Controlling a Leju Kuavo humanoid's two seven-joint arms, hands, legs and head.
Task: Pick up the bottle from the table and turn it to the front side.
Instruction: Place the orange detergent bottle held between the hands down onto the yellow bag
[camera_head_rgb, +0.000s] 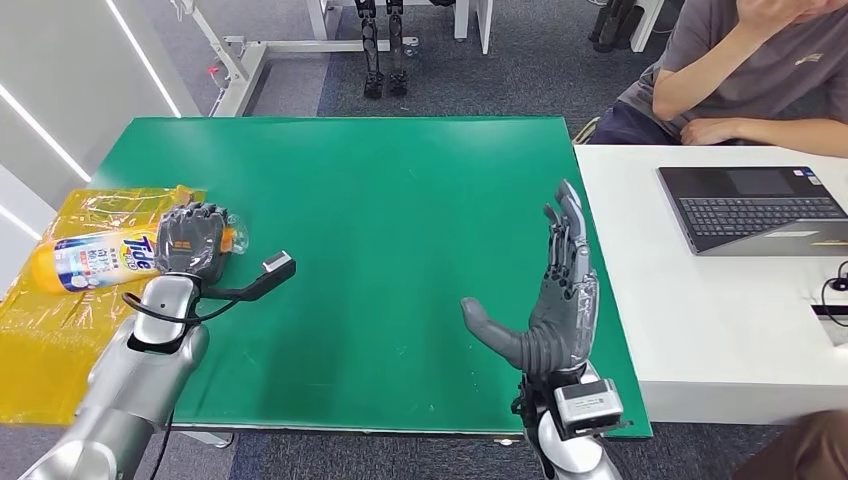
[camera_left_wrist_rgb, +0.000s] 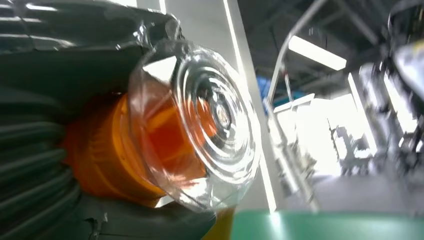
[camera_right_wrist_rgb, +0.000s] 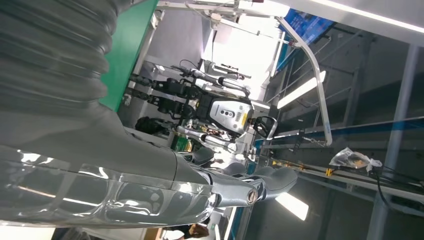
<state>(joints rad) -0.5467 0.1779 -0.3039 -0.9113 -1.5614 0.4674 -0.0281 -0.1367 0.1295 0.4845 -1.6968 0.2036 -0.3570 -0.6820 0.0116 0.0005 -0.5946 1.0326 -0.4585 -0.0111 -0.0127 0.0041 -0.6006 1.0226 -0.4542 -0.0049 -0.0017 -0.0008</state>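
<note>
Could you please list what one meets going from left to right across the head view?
Yellow-wrapped box → bottle → left hand → green table → right hand → white table → laptop.

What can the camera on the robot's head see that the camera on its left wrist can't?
Only the head view shows the bottle's Tide label, the right hand held open over the table, a laptop and a seated person. Only the left wrist view shows the clear cap end-on, over the orange neck, with blurry room lights behind. Both show the bottle gripped by the left hand and the green table.
</note>
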